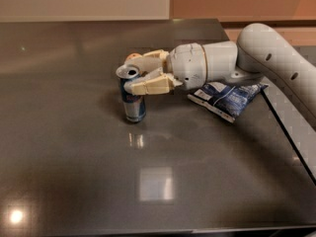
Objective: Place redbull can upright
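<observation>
**Tabletop** [74, 172]: dark and glossy. Wide bare surface is found toward the left edge and the near edge.

**Redbull can** [134, 105]: stood upright near the middle of the tabletop, somewhat toward the far edge and well apart from every edge.

**Snack bag** [227, 98]: dark blue, laid flat between the can and the right edge, apart from the can.

**Arm** [276, 58]: extended low and nearly level from the right edge, passing over the bag.

**Gripper** [129, 74]: held sideways at the can's top. The can's upper part is clasped between the two fingers [153, 85], one behind and one in front.
</observation>
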You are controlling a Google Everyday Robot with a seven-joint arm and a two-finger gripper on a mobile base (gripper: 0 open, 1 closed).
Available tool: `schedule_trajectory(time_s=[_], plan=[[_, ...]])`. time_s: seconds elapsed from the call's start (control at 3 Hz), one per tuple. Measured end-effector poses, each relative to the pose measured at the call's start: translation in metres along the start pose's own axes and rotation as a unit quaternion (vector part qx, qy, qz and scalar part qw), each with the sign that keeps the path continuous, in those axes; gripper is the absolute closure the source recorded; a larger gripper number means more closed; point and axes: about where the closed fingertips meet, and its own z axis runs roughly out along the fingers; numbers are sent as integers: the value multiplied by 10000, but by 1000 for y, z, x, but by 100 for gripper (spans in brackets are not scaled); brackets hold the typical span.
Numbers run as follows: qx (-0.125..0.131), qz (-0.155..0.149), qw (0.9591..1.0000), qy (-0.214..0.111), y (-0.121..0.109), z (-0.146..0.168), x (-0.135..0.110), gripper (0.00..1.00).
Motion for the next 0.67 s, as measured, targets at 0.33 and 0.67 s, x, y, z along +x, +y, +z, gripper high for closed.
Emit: schedule_trajectory(time_s=[0.33, 0.67], plan=[[15, 116, 9999, -93, -3, 0, 8, 100], [72, 195, 9997, -142, -6, -2, 16, 76]])
